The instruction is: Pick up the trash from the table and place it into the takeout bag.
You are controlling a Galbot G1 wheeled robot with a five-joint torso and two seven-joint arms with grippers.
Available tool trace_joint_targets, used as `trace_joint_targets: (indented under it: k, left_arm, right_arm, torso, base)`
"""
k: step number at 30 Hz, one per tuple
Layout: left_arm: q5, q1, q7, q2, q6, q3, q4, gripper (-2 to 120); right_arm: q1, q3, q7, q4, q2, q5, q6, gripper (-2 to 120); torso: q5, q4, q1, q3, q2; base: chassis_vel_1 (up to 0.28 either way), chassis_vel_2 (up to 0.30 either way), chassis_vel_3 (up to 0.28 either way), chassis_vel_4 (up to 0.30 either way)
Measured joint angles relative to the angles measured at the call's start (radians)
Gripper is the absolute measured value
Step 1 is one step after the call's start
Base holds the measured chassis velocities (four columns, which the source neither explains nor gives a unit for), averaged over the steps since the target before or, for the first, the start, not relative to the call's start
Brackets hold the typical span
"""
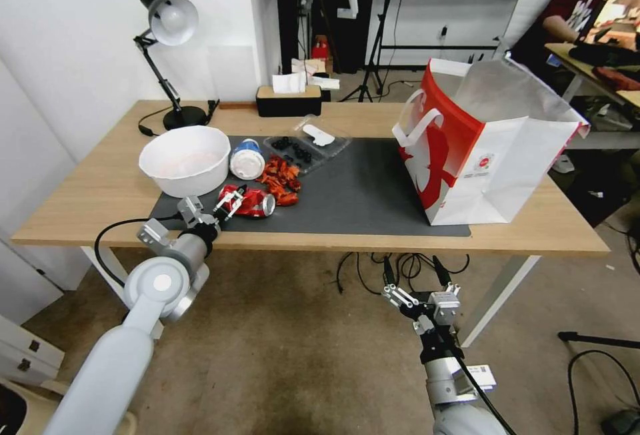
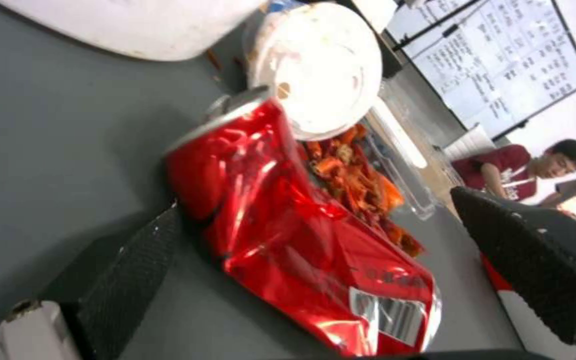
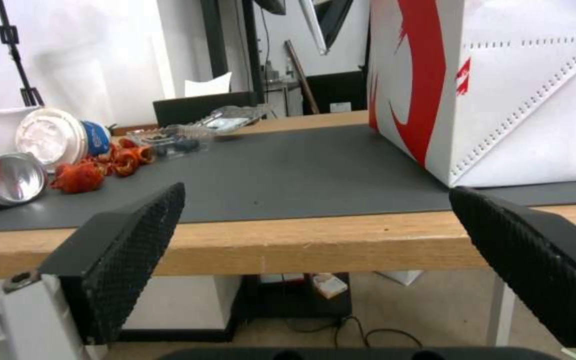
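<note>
**Spotter:** Your left gripper (image 1: 227, 206) is down at the near left of the dark grey mat (image 1: 360, 188), its jaws spread wide on either side of the crushed red can (image 1: 253, 203). The can lies on its side between the pads (image 2: 135, 250), and from the left wrist view neither one looks to be touching it.

**Operator:** So I just close?

**Spotter:** I'd say so, but check your line first. The can is dented and shiny, so it could well skid or pivot if one pad meets it before the other. Centre it between the jaws, keep the fingertips low against the mat, and close slowly on the flattened middle, not the rim end.

**Operator:** Anything crowding me?

**Spotter:** The blue cup with its white lid (image 1: 247, 159) lies just behind the can, the red crayfish shells (image 1: 280, 180) lie beside it and the white bowl (image 1: 185, 159) sits to the left. Lift straight up so you don't drag them.

**Operator:** And the other side?

**Spotter:** Your right gripper (image 1: 419, 291) hangs below the table (image 1: 533, 228) edge, jaws wide and empty. The takeout bag (image 1: 490, 148) stands open at the right end of the mat, well apart from the can.
</note>
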Motion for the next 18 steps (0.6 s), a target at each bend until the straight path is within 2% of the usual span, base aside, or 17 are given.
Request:
trace_joint_targets:
  k: [3,6,14,18]
  left_arm:
    - [0.006,-0.002,0.029,0.003,0.002,0.009,-0.006,100]
    - [0.007,-0.006,0.034,0.007,0.002,0.011,-0.010,100]
    - [0.007,-0.019,0.031,0.010,0.002,0.022,0.001,100]
    - [0.007,-0.030,0.008,0.007,0.004,0.032,0.015,100]
  right_arm:
    - [0.000,0.000,0.000,0.000,0.000,0.000,0.000,100]
    - [0.000,0.000,0.000,0.000,0.000,0.000,0.000,100]
    - [0.000,0.000,0.000,0.000,0.000,0.000,0.000,100]
    - [0.000,0.000,0.000,0.000,0.000,0.000,0.000,100]
  torso:
    - [-0.0003,-0.0010,0.000,0.000,0.000]
    - [0.0005,-0.0006,0.000,0.000,0.000]
    - [0.0007,-0.0002,0.000,0.000,0.000]
    - [0.0008,-0.0002,0.000,0.000,0.000]
  base:
    - [0.000,0.000,0.000,0.000]
    - [0.000,0.000,0.000,0.000]
    - [0.000,0.000,0.000,0.000]
    - [0.000,0.000,0.000,0.000]
